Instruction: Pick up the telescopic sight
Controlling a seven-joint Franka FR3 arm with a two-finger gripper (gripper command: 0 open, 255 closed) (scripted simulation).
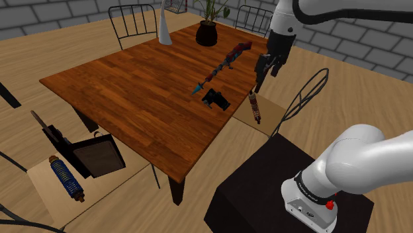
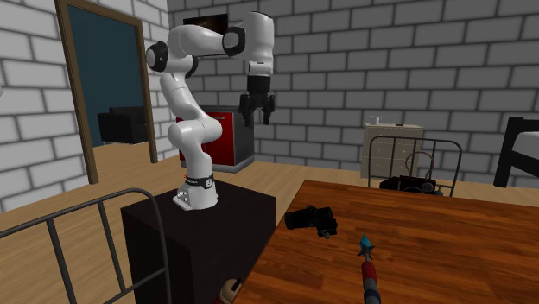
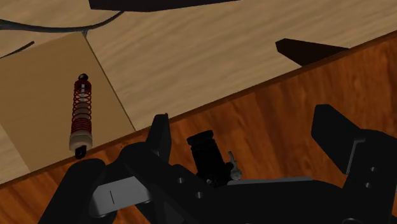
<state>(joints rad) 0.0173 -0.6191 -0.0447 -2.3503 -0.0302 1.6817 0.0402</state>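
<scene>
Black pot with plant; sight apart

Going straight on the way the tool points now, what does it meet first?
Probably the black telescopic sight, which lies between the open fingers, nearer one of them, or the wooden table beside it. The tool hangs well above, so depth is unclear.

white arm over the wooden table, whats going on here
The white Franka arm is set to pick up the black telescopic sight, which lies near the edge of the wooden table. Its gripper hangs well above the table, fingers open, holding nothing. In the wrist view the sight lies below, between the open fingers and untouched. A red coil shock absorber lies on a chair seat beside the table. Nothing has been grasped yet.
</scene>
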